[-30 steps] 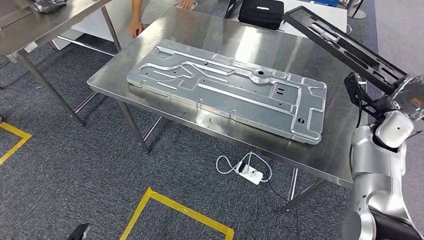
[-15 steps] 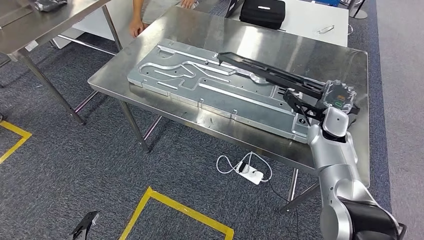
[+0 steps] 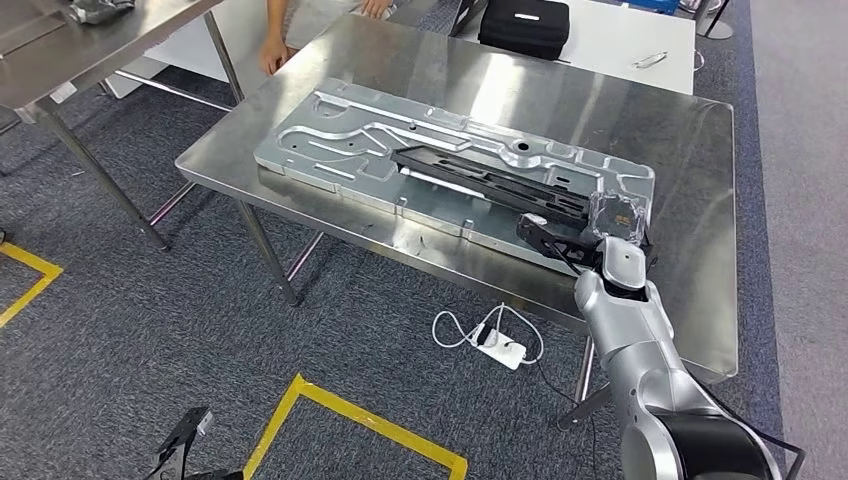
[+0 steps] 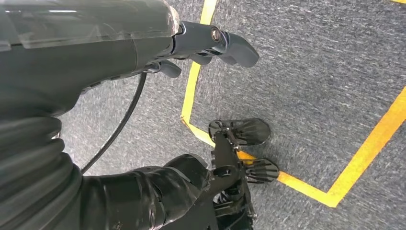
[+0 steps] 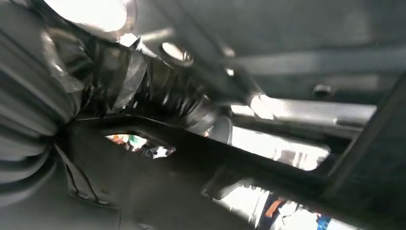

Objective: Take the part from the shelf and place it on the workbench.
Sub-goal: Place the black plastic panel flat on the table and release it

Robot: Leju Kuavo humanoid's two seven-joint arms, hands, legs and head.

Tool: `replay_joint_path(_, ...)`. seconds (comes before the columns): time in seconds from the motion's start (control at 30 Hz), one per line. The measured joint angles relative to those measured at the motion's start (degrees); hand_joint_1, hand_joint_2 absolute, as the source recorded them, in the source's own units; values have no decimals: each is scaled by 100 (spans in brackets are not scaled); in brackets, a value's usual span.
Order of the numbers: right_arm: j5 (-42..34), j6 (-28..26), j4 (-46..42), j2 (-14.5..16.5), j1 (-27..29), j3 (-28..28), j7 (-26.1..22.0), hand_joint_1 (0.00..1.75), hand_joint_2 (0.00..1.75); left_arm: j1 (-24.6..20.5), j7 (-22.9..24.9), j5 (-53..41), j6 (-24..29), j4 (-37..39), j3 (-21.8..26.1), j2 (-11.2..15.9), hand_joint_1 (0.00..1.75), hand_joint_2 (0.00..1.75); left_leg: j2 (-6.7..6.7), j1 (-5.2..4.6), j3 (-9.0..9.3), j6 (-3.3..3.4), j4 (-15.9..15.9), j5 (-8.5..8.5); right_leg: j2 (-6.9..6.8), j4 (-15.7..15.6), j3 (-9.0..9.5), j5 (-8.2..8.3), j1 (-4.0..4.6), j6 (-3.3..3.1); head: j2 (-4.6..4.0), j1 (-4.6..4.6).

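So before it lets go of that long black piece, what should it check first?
1. Right hand holds the black part: ok.
2. Part lies over the workbench, above the silver plate: ok.
3. Part fully resting on the plate: cannot tell.
4. Black case clear of the part: ok.
5. Person at the far edge, apart from the part: ok.
6. Left hand hangs over the floor, holding nothing: ok.
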Motion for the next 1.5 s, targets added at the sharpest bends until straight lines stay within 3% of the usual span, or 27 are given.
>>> replay_joint_path(0.2,-27,97,119,24,60,1,239,0,0,106,144,223,77,-167,-298,72,0,175,1,0,4,0,0,0,1,-1,4,0,0,0,0,-1)
replay_joint_path(0.33,36,134,165,25,71,1,438,0,0,148,237,428,153,-236,-360,94,0,0,1,-1,6,0,0,0,2,-2,7,1,-1,1,0,-1)
replay_joint_path(0.8,537,40,-1,30,199,12,736,0,0,224,248,809,172,-311,-449,175,0,0,-4,-1,1,0,1,1,-3,-6,9,1,-2,1,0,-1)
replay_joint_path(1.5,855,-230,-952,101,388,198,708,0,0,252,114,1066,205,-260,-577,217,0,0,-2,1,-15,-1,1,0,-2,-6,-9,1,0,1,0,-1)
